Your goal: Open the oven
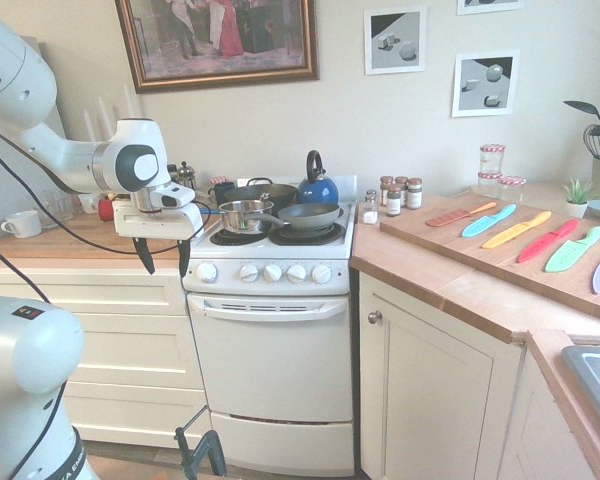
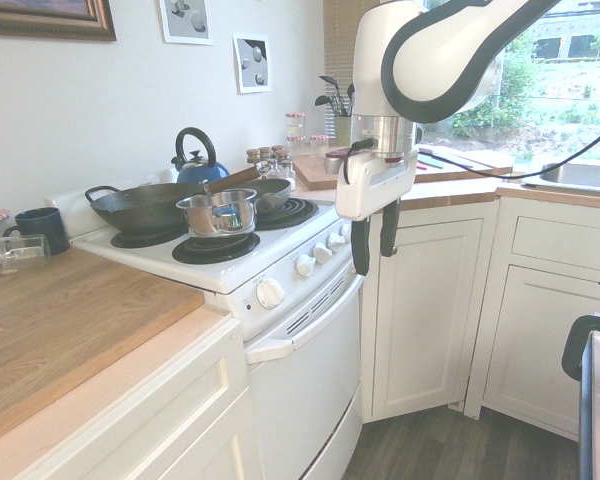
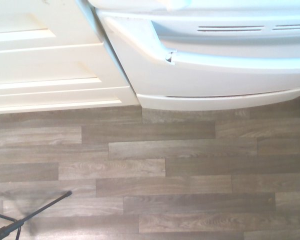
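The white arm's end effector point(image 1: 164, 255) is hanging in the air with its two dark fingers point(image 2: 361, 248) pointing down and spread apart, gripping nothing. The white freestanding oven point(image 1: 275, 370) with its plain white front door is standing just beside and below the end effector, and the door is sitting closed. Its wide curved white handle point(image 1: 270, 308) is running across the door top, lower than the fingertips, while the row of round white knobs point(image 1: 265, 272) is sitting at about fingertip height, just to the side. Beyond the end effector, on the black burners, a small steel saucepan point(image 2: 217, 212), a dark frying pan point(image 1: 308, 215) and a blue kettle point(image 2: 198, 160) are resting. Straight beneath it, grey wood-plank floor point(image 3: 155, 175) is showing.
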You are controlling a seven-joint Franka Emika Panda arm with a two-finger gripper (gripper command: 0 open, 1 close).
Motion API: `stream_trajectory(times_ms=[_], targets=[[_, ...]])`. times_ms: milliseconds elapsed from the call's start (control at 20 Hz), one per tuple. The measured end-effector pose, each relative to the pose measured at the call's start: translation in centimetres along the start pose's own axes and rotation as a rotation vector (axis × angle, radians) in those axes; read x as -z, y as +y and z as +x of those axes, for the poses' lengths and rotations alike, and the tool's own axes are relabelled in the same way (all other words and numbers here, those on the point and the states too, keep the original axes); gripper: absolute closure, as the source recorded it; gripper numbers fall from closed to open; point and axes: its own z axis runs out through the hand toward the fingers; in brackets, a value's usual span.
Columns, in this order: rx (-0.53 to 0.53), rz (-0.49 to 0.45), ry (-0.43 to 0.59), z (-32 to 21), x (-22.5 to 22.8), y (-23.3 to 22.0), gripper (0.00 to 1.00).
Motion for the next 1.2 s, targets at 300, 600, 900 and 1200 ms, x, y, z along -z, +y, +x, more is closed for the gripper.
stream_trajectory(times_ms=[300,600,900,1200], targets=[[-0.089,-0.008,0.008,-0.4,-3.7,0.6,0.00],[-0.157,0.050,0.041,1.3,-12.4,1.5,0.00],[-0.084,0.142,0.179,5.0,-18.9,2.8,0.00],[-0.006,0.186,0.245,8.7,-18.6,0.4,0.00]])
